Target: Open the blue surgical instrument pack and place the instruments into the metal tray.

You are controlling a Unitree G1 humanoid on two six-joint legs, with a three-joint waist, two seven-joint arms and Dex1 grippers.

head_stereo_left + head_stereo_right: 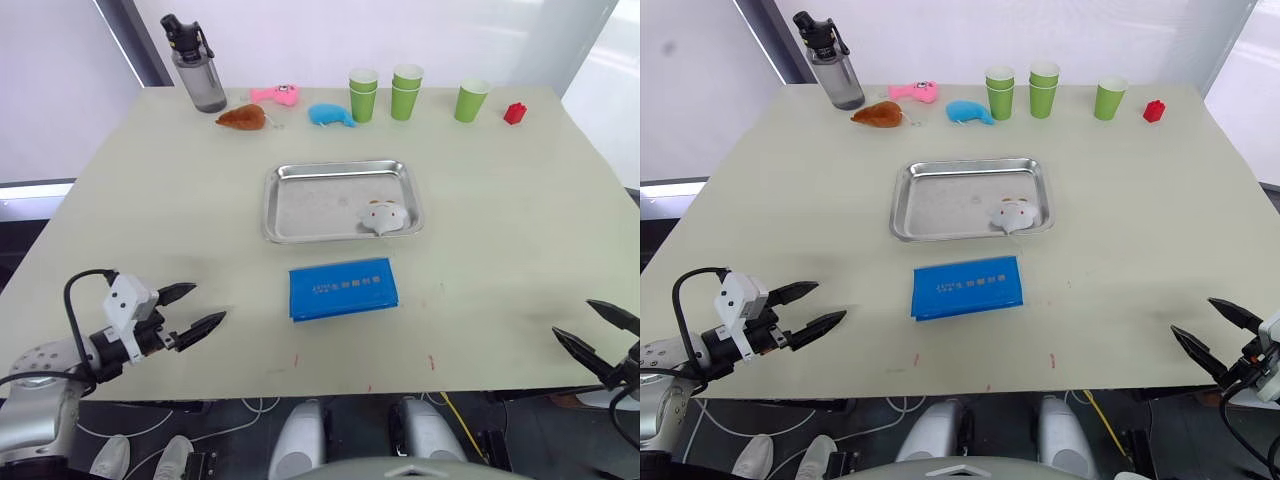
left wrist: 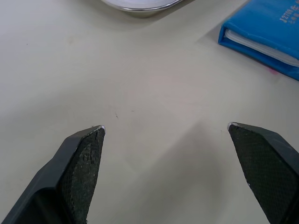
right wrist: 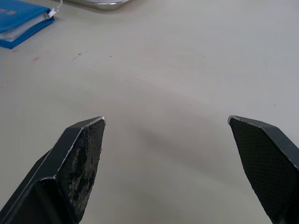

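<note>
Pack (image 1: 343, 288) lies closed just in front of the tray (image 1: 290, 200) — my left hand (image 1: 196, 309) and right hand (image 1: 596, 331) both gape wide, empty.

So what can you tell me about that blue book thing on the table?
The flat blue rectangular fabric pack lies closed on the pale table, cover up, with white lettering across it. From the left wrist view its edge shows pale layers inside, like book pages. It sits just in front of the shiny metal tray, not touching it. Nothing holds it.
</note>
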